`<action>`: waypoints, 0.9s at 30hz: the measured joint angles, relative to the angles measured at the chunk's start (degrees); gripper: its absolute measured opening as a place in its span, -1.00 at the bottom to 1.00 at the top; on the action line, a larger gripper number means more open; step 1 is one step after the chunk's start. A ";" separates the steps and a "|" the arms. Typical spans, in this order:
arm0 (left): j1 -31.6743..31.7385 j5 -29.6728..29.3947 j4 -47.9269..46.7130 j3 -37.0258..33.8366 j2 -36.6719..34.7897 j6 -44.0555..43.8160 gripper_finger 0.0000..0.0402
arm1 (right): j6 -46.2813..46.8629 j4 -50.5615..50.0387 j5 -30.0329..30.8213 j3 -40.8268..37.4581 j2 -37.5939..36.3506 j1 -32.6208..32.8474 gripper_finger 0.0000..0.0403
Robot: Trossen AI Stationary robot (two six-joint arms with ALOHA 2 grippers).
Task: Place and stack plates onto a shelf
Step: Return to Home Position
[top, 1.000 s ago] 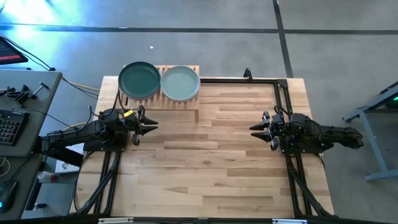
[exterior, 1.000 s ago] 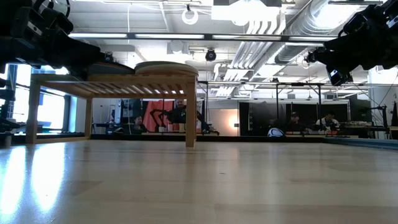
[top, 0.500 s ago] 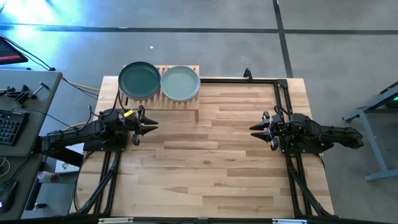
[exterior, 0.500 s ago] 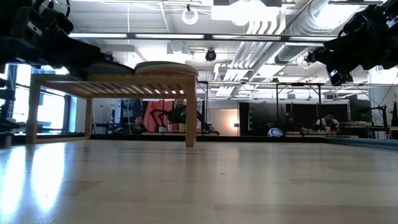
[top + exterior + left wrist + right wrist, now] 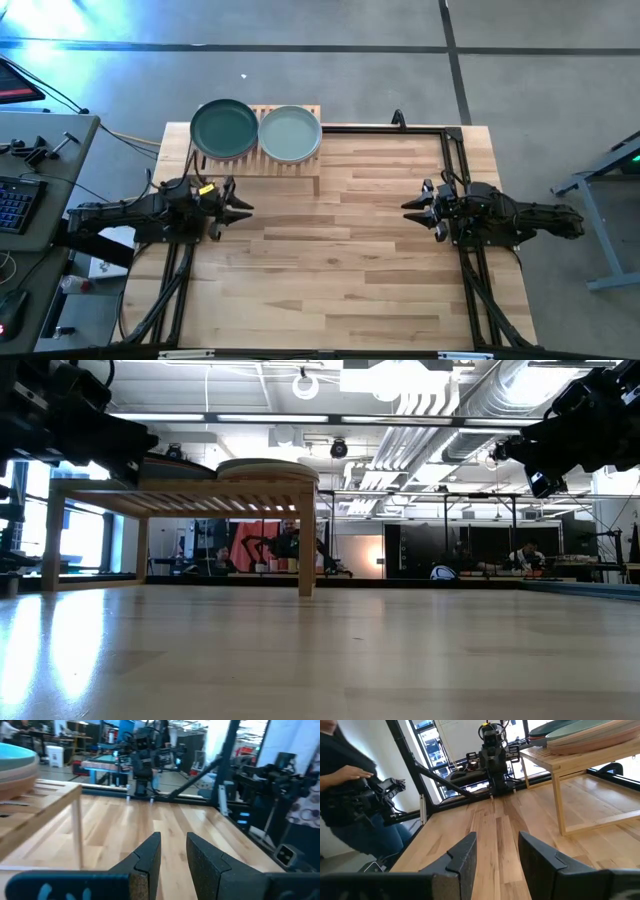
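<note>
At the bench's [image 5: 380,280] far left corner the plates [image 5: 224,129] sit stacked on the shelf [image 5: 296,166], just beyond the narrowly parted, empty left gripper [image 5: 238,206], with the wider-parted, empty right gripper [image 5: 412,208] well apart.

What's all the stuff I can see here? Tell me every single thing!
table: one, light wood.
shelf: one, light wooden slats, at the table's far-left corner.
dark teal plate: one, tops the left stack on the shelf.
pale blue plate: one, tops the right stack, beside it.
plates beneath: peach edges show; count hidden.
keyboard: one, dark, left of the table.
person: one, dark top, beside the table.
left gripper: dark, jaws open, empty, near the shelf.
right gripper: dark, jaws open, empty, opposite side.
</note>
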 joint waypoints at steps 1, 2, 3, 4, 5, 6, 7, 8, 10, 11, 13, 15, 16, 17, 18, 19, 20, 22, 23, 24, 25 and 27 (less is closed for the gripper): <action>-0.64 0.03 0.00 -0.02 0.00 0.00 -0.59 | -0.02 0.00 0.00 0.00 0.00 -0.01 -0.35; -1.32 0.04 0.00 -0.02 0.00 0.00 -0.59 | 0.00 0.00 0.00 0.00 0.00 -0.01 -0.35; -2.05 0.04 0.02 -0.01 0.00 0.00 -0.59 | 0.01 0.00 0.00 0.00 0.00 -0.01 -0.35; -2.77 0.04 0.02 -0.02 0.00 0.00 -0.59 | -0.02 0.00 0.00 0.00 0.00 -0.01 -0.35; -3.43 0.09 0.02 0.00 0.00 0.00 -0.59 | 0.01 0.00 -0.02 0.00 0.00 0.00 -0.35; -3.94 0.15 0.02 0.00 0.00 0.00 -0.59 | 0.00 0.00 -0.02 0.00 0.00 -0.01 -0.35; -4.37 0.21 0.02 -0.02 0.00 0.00 -0.59 | -0.01 0.00 -0.02 0.00 0.00 -0.01 -0.35; -4.64 0.22 0.03 0.00 0.00 0.00 -0.59 | -0.02 0.00 -0.02 0.00 0.00 -0.01 -0.35; -4.89 0.22 0.04 -0.01 0.00 0.00 -0.59 | -0.02 0.00 -0.04 0.00 0.00 0.00 -0.35; -4.95 0.22 0.04 -0.02 0.00 0.00 -0.59 | -0.02 0.00 -0.07 0.00 0.00 -0.01 -0.35; -4.95 0.22 0.04 0.00 0.00 0.00 -0.59 | -0.01 0.00 -0.17 0.00 0.00 0.01 -0.35; -4.95 0.22 0.04 -0.02 0.00 0.00 -0.59 | -0.01 0.00 -0.17 0.00 0.00 0.00 -0.35; -4.95 0.22 0.04 0.00 0.00 0.00 -0.59 | -0.01 0.00 -0.17 0.00 0.00 -0.01 -0.35; -4.95 0.22 0.06 0.00 0.00 0.00 -0.59 | 0.00 0.00 -0.17 0.00 0.00 -0.01 -0.35; -4.95 0.22 0.04 0.00 0.00 0.00 -0.59 | 0.01 0.00 -0.17 0.00 0.00 -0.01 -0.35; -4.95 0.22 0.06 -0.01 0.00 0.00 -0.59 | -0.01 0.00 -0.15 0.00 0.00 0.00 -0.35; -4.95 0.22 0.06 -0.01 0.00 0.00 -0.59 | -0.01 0.00 -0.15 0.00 0.00 0.00 -0.35; -4.95 0.22 0.07 -0.01 0.00 0.00 -0.59 | -0.01 0.00 -0.15 0.00 0.00 -0.01 -0.35; -4.95 0.22 0.07 0.00 0.00 0.00 -0.59 | -0.01 0.00 -0.15 0.00 0.00 -0.01 -0.35; -4.95 0.22 0.07 0.00 0.00 0.00 -0.59 | -0.01 0.00 -0.15 0.00 0.00 0.00 -0.35; -4.95 0.24 0.07 -0.02 0.00 0.00 -0.59 | -0.01 0.00 -0.15 0.00 0.00 -0.01 -0.35; -4.95 0.22 0.06 -0.02 0.00 0.00 -0.59 | -0.01 0.00 -0.15 0.00 0.00 -0.01 -0.35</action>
